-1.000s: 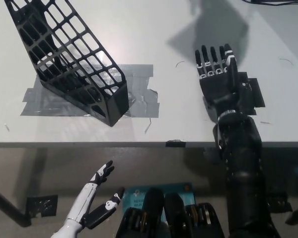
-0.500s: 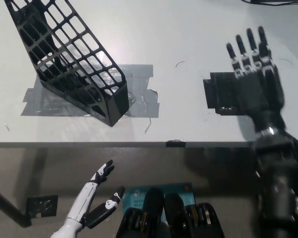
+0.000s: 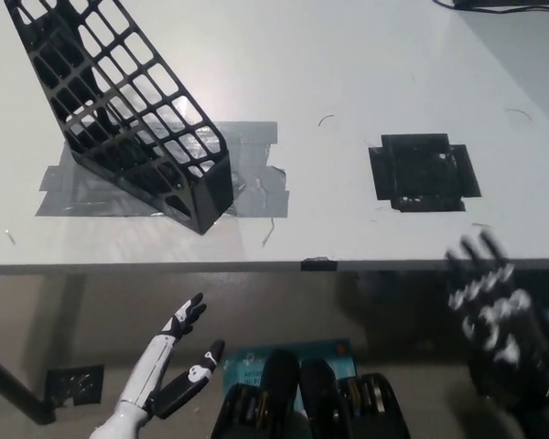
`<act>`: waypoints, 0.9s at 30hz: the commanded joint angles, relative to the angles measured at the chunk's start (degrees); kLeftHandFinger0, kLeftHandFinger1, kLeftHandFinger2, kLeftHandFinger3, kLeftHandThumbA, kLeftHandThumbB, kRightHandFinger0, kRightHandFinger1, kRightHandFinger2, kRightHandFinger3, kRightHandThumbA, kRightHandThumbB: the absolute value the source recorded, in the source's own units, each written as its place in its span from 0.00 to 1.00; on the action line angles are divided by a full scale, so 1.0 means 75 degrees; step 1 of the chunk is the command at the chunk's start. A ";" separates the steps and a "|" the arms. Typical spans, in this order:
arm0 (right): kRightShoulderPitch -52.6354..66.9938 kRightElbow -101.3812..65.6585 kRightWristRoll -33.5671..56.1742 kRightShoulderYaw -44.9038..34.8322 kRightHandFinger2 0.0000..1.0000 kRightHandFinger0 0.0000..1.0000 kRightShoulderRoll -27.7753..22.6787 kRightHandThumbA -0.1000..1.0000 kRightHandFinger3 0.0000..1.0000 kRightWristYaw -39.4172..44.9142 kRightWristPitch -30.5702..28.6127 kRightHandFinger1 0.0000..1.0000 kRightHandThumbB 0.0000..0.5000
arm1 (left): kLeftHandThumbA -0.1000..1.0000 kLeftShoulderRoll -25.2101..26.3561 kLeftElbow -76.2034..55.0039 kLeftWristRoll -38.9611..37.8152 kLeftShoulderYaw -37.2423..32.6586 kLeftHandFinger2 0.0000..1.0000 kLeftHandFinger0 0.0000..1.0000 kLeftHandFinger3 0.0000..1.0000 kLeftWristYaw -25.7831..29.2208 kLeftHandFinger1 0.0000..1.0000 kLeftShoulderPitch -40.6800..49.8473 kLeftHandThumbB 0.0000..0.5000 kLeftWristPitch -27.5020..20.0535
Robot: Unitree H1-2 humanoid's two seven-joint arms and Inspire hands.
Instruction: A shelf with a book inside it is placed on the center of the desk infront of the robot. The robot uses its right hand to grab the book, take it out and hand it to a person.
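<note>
A black lattice shelf (image 3: 119, 110) stands tilted on grey tape at the left of the white desk (image 3: 329, 73). No book shows inside it or anywhere else in view. My black right hand (image 3: 489, 306) is blurred at the lower right, in front of the desk's front edge, open with fingers spread and holding nothing. My white left hand (image 3: 169, 352) rests at the lower left below the desk, open and empty.
A black taped square (image 3: 424, 172) marks the desk right of centre. Grey tape (image 3: 165, 183) lies under the shelf. A small black tab (image 3: 315, 264) sits on the front edge. Cables (image 3: 503, 5) cross the far right corner.
My right hand has pulled back from above the black square on the desk past the front edge to the lower right. The shadow at the top has gone. The left hand stayed put.
</note>
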 commanded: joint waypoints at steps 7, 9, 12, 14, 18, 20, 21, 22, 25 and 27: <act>0.0209 0.1949 -0.1760 0.0742 1.00 1.00 -0.0133 1.00 1.00 0.0985 -0.1554 1.00 0.97 | 0.83 0.0018 -0.0263 -0.0256 0.0028 1.00 1.00 1.00 0.0048 1.00 0.0383 0.65 -0.0234; 0.0191 0.1961 -0.1898 0.0798 1.00 1.00 -0.0134 1.00 1.00 0.0927 -0.1547 1.00 0.95 | 0.86 0.0002 -0.0266 -0.0260 0.0041 1.00 1.00 1.00 0.0068 1.00 0.0385 0.63 -0.0232; 0.0175 0.2031 -0.2026 0.0860 1.00 1.00 -0.0129 1.00 1.00 0.0912 -0.1536 1.00 0.95 | 0.88 -0.0027 -0.0186 -0.0290 0.0067 1.00 1.00 1.00 0.0118 1.00 0.0371 0.59 -0.0318; 0.0105 0.2036 -0.2098 0.0872 1.00 1.00 -0.0162 1.00 1.00 0.0889 -0.1475 1.00 0.90 | 0.93 -0.0031 -0.0189 -0.0242 0.0059 1.00 1.00 1.00 0.0133 1.00 0.0330 0.58 -0.0304; 0.0129 0.2121 -0.2184 0.0862 1.00 1.00 -0.0129 1.00 1.00 0.0859 -0.1413 1.00 0.92 | 0.99 0.0001 -0.0106 -0.0220 0.0038 1.00 1.00 1.00 0.0145 1.00 0.0386 0.53 -0.0522; 0.0171 0.2161 -0.2209 0.0841 1.00 1.00 -0.0130 1.00 1.00 0.0875 -0.1425 1.00 0.91 | 1.00 -0.0027 -0.0155 -0.0234 0.0039 1.00 1.00 1.00 0.0139 1.00 0.0454 0.52 -0.0475; 0.0193 0.2157 -0.2240 0.0840 1.00 1.00 -0.0131 1.00 1.00 0.0857 -0.1426 1.00 0.90 | 1.00 -0.0038 -0.0143 -0.0233 0.0042 1.00 1.00 1.00 0.0157 1.00 0.0477 0.50 -0.0506; 0.0222 0.2152 -0.2327 0.0837 1.00 1.00 -0.0127 1.00 1.00 0.0808 -0.1456 1.00 0.89 | 1.00 -0.0058 -0.0119 -0.0223 0.0049 1.00 1.00 1.00 0.0199 1.00 0.0506 0.46 -0.0577; 0.0305 0.2105 -0.2512 0.0860 1.00 1.00 -0.0064 1.00 1.00 0.0698 -0.1497 1.00 0.86 | 1.00 -0.0102 -0.0142 -0.0283 0.0109 1.00 1.00 1.00 0.0245 1.00 0.0606 0.41 -0.0585; 0.0322 0.2086 -0.2533 0.0887 1.00 1.00 0.0002 1.00 1.00 0.0675 -0.1453 1.00 0.84 | 1.00 -0.0100 -0.0124 -0.0273 0.0143 1.00 1.00 1.00 0.0285 1.00 0.0665 0.37 -0.0666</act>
